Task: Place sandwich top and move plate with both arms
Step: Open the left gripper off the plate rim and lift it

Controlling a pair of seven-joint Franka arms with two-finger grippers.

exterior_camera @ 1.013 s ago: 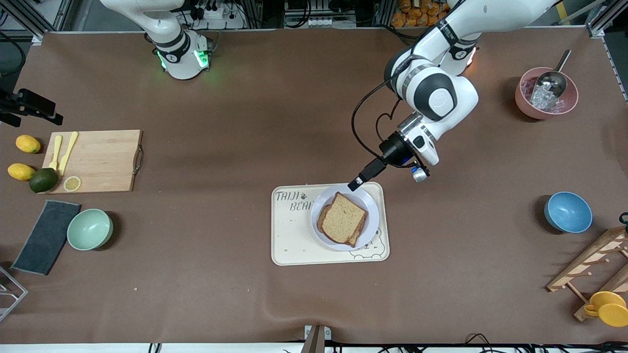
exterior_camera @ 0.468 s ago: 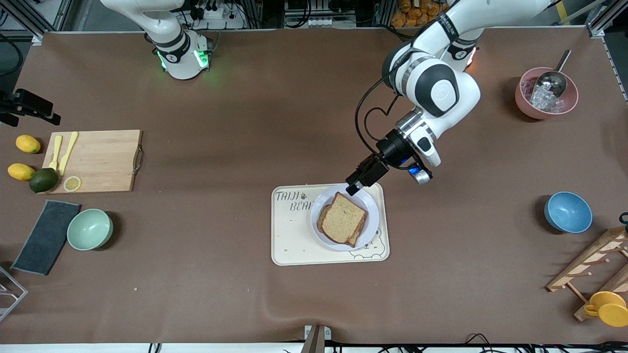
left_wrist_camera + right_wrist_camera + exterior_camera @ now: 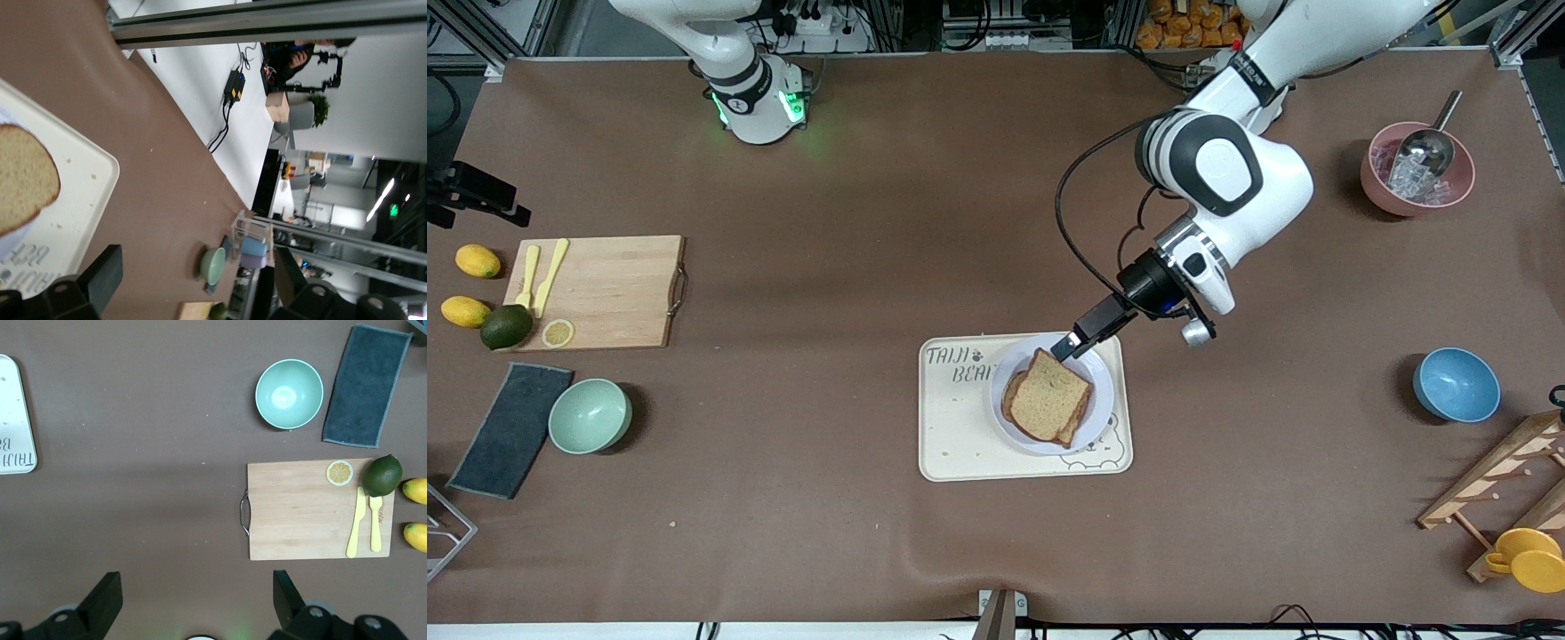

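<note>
The sandwich top (image 3: 1049,396), a brown bread slice, lies on another slice on the pale plate (image 3: 1100,391). The plate stands on the cream bear tray (image 3: 951,436). My left gripper (image 3: 1069,346) is open and empty, high over the plate's rim at the bread's corner farthest from the front camera. Its wrist view shows the left gripper (image 3: 193,268) with fingers wide apart, the bread (image 3: 23,179) and the tray (image 3: 83,187). My right gripper (image 3: 195,587) is open and empty, waiting high over the table near its base; it is at the left edge of the front view.
A cutting board (image 3: 600,292) with a yellow knife and fork, a lemon slice, a lime and lemons, a mint bowl (image 3: 590,416) and a dark cloth (image 3: 511,429) lie toward the right arm's end. A blue bowl (image 3: 1456,384), a pink bowl (image 3: 1416,169) and a wooden rack (image 3: 1503,484) lie toward the left arm's end.
The left arm's elbow has swung outward and its gripper has risen a little at the bread's corner over the plate's rim. The right arm has not moved.
</note>
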